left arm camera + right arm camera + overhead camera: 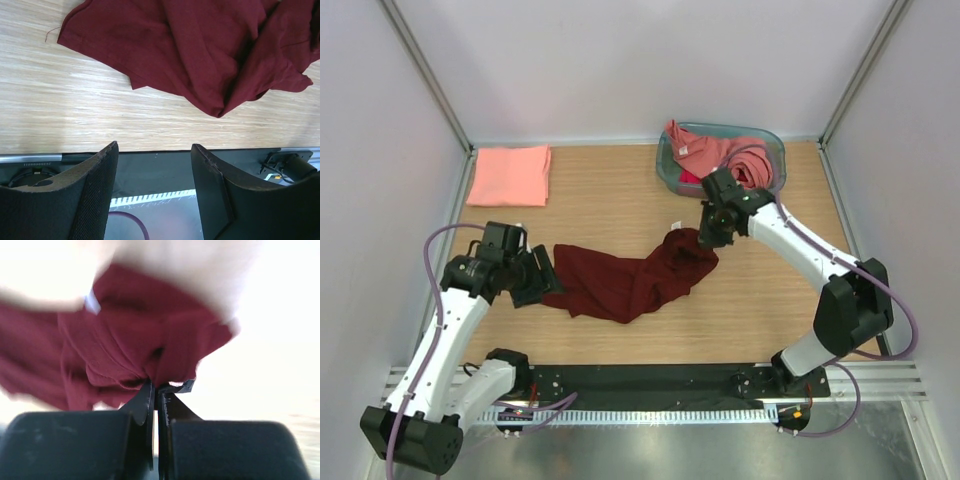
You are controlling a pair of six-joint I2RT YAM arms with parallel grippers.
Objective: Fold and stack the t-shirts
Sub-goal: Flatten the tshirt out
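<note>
Two arms are at work over a wooden counter, and one dark maroon t-shirt lies crumpled across its middle, stretching from beside the left arm to the tip of the right arm. Right jaws: clenched on a bunched fold at the shirt's right end; the right wrist view shows the maroon cloth pinched between the two closed tips, with a small white label visible on the fabric, though that view is blurred. Left jaws: released, standing apart with nothing between them, positioned just beside the shirt's left end; from the left wrist view the maroon cloth rests flat on the wood ahead of the tips and does not touch them. One salmon-pink t-shirt lies folded square at the far left corner of the counter, well apart from the maroon one. At the far right stands a teal-blue plastic basket holding further pink t-shirts in a loose heap, one draped over its left rim.
</note>
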